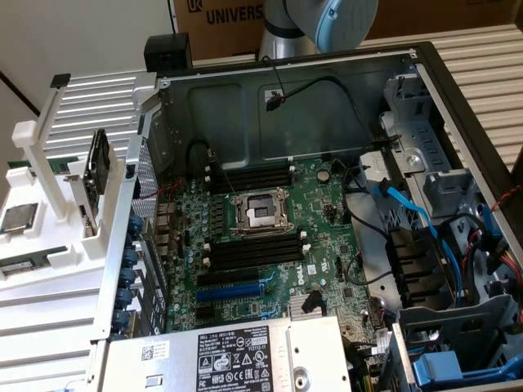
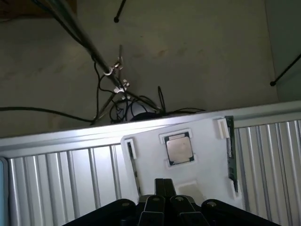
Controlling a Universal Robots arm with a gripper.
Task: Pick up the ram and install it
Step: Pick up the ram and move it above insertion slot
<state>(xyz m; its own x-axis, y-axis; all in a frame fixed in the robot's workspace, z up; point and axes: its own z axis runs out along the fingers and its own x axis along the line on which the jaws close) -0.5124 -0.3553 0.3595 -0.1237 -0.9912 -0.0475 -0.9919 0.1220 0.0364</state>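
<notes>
Green, long and thin, the ram circuit-board stick sits at one edge of the white plastic holder, near the square silver processor chip. Your pincer is closed tight, holding nothing.

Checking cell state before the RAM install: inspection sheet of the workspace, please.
Surface: ribbed pale bench bearing a white holder; an open computer case stands beside the holder.
Job's things: ram lying in the white holder, beside the processor chip; black memory slots on the motherboard look empty.
Clutter: nothing seen.
Grippers: gripper shut, over the holder, nothing between the fingers.
Cables: blue and black cables inside the case, at the exterior view's right; black tangle on the floor.
Surroundings: cardboard box, robot arm.
</notes>
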